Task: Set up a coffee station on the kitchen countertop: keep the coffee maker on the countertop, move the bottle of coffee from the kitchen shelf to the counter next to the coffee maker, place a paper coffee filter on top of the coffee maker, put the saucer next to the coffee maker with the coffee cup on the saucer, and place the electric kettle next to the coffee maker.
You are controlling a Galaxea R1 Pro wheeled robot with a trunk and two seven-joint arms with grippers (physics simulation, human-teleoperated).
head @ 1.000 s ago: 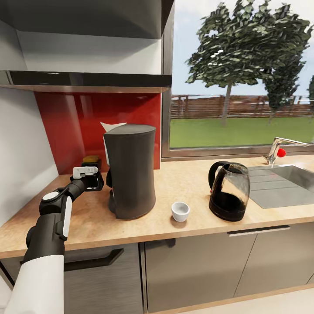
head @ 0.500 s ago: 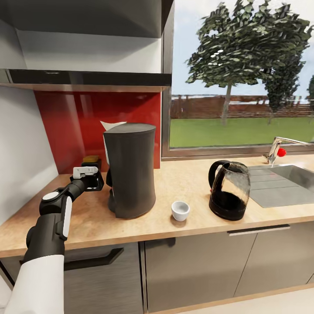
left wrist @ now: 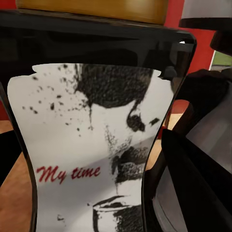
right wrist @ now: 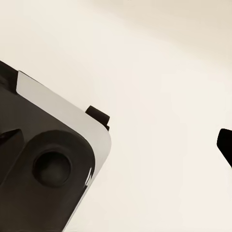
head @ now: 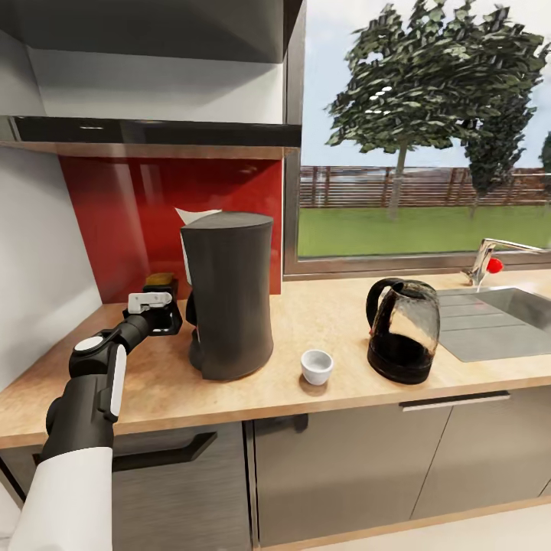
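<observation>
The dark-grey coffee maker (head: 227,295) stands on the kitchen countertop (head: 325,306), with the white paper coffee filter (head: 195,216) peeking over its top at the back left. Just left of it, the bottle of coffee (head: 161,280) stands on the counter under the kitchen shelf (head: 153,132). My left gripper (head: 158,314) is shut around it. Its black-and-white label (left wrist: 92,145) is very close in the left wrist view. The coffee cup (head: 316,367) sits on the counter right of the coffee maker. The electric kettle (head: 403,329) is further right. The saucer is out of view.
A sink (head: 497,317) with a faucet (head: 490,264) lies at the counter's right end, under a window. Grey cabinet fronts with black and silver handles (head: 455,400) run below. The right wrist view looks at pale floor, a dark-and-white robot part (right wrist: 48,164) and a black tip (right wrist: 225,145).
The whole head view has shifted slightly, so the camera moved. My left arm, the bottle and the other things keep their places.
</observation>
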